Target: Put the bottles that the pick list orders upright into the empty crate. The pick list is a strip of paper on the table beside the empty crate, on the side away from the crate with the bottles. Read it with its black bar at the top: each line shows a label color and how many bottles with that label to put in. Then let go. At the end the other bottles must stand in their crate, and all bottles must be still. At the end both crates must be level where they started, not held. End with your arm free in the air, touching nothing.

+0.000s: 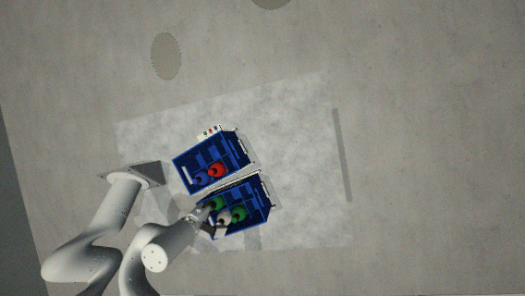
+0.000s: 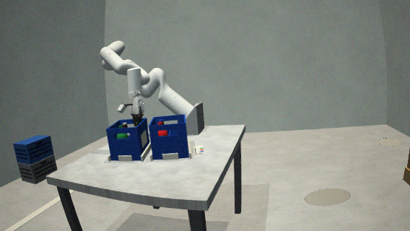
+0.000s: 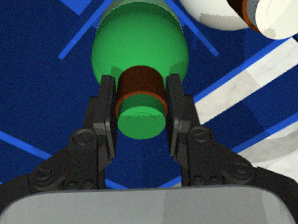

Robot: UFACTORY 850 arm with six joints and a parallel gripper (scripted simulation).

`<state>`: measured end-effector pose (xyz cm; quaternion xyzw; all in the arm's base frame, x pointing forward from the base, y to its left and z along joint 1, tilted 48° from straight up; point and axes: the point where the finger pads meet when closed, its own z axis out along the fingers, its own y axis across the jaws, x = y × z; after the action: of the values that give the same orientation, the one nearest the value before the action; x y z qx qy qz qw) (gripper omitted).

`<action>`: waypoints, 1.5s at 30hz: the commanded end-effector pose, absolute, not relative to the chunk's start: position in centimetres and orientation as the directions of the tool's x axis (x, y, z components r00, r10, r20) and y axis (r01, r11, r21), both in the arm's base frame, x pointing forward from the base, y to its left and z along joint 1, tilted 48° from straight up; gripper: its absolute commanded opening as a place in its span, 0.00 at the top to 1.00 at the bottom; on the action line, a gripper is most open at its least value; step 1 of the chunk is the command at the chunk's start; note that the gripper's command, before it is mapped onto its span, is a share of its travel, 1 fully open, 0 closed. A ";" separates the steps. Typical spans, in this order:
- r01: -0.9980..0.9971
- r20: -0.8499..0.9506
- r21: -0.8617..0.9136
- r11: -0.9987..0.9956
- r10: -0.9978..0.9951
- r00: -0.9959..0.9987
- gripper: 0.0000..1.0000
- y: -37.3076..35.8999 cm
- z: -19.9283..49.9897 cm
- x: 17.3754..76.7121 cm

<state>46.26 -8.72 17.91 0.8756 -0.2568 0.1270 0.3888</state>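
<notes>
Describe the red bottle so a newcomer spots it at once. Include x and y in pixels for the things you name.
Two blue crates stand side by side on the table (image 1: 300, 162) (image 2: 144, 180). Take the one beside the pick list (image 1: 201, 137) (image 2: 198, 149). It holds two bottles: the red one (image 1: 218, 169) (image 2: 162, 133) is yours, its neighbour (image 1: 201, 178) is blue.

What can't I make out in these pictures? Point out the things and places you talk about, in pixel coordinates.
- Pick list (image 1: 201, 138) (image 2: 199, 149): count marks too small to read in the top and exterior views.
- White-capped bottle (image 3: 210, 12): cut off by the wrist view's upper edge.
- Crate floors: top view, partly hidden by bottles and dividers.
- Blue bottle: exterior view, hidden by crate walls.
</notes>
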 end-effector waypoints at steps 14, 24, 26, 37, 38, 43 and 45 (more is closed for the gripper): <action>-0.549 0.423 0.615 -0.566 -0.351 0.835 1.00 -8.7 18.0 46.3; -0.549 0.423 0.615 -0.566 -0.351 0.835 1.00 -8.7 18.0 46.3; -0.549 0.423 0.615 -0.566 -0.351 0.835 1.00 -8.6 18.1 46.3; -0.549 0.423 0.615 -0.566 -0.351 0.835 1.00 -7.4 19.1 46.3; -0.549 0.423 0.615 -0.566 -0.351 0.835 1.00 -7.3 19.2 46.3; -0.549 0.423 0.615 -0.566 -0.351 0.835 1.00 -6.7 19.7 46.3; -0.549 0.423 0.615 -0.566 -0.351 0.835 1.00 -6.4 20.0 46.2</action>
<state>46.20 -6.75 19.67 0.8757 -0.2568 0.1271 0.3888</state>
